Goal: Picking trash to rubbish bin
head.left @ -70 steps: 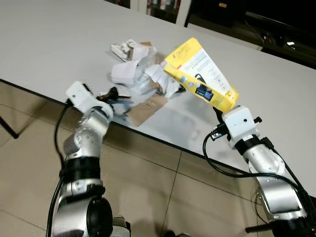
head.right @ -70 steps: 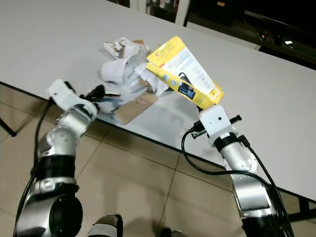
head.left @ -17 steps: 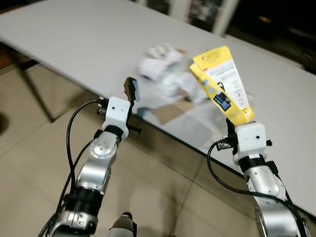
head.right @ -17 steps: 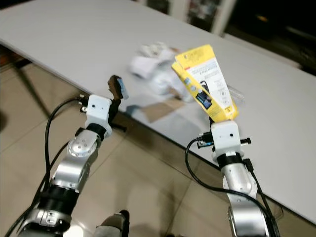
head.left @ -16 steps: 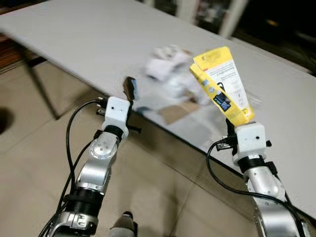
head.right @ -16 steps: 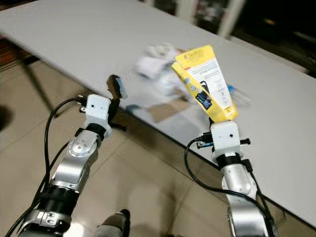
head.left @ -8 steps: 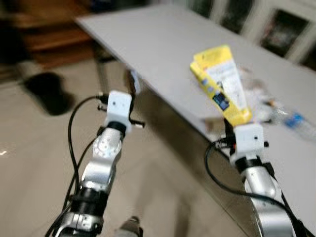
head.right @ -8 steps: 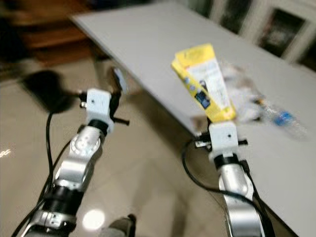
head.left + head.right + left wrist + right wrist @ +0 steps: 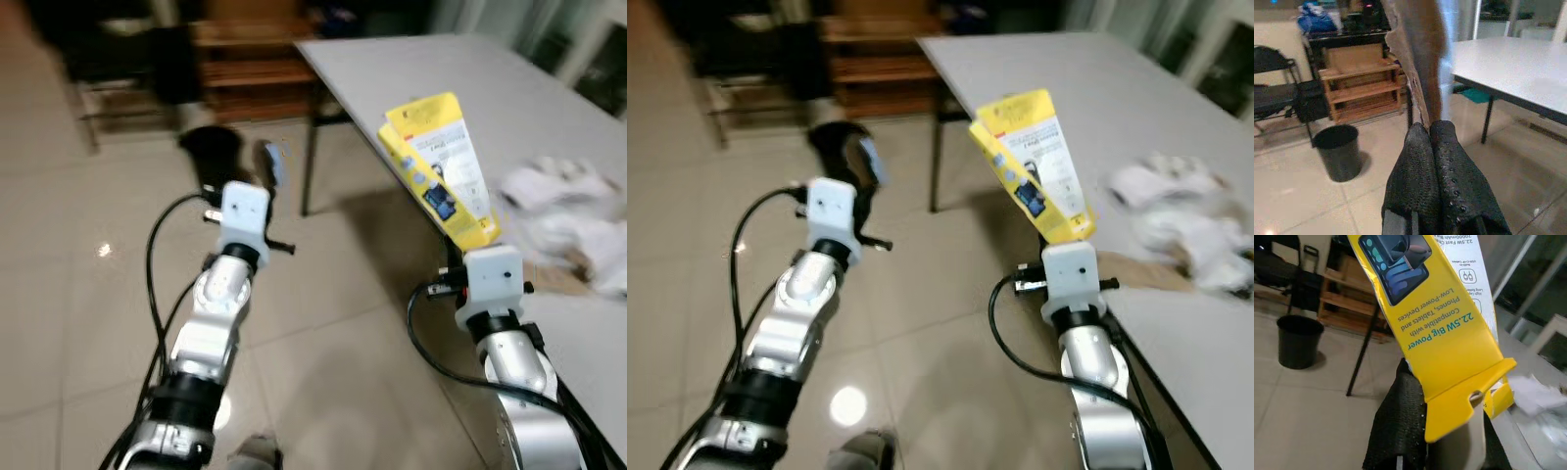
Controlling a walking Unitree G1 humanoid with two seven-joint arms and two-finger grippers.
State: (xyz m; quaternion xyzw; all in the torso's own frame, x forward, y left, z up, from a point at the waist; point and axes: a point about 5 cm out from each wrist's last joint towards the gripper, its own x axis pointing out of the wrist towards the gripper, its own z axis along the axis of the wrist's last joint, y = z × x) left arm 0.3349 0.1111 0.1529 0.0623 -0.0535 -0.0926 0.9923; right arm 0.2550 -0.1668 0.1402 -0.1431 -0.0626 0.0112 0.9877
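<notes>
Yellow carton (image 9: 438, 168) clamped in right gripper (image 9: 457, 247), cardboard scrap (image 9: 1418, 58) pinched in left gripper (image 9: 1429, 128): release both squarely above the black bin (image 9: 1338, 151).

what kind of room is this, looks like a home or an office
Probably a dining or work area in a home, though an office is possible. A long white table stands on a tiled floor, a wooden shelf unit lines the wall, and a black bin stands nearby on the floor.
</notes>
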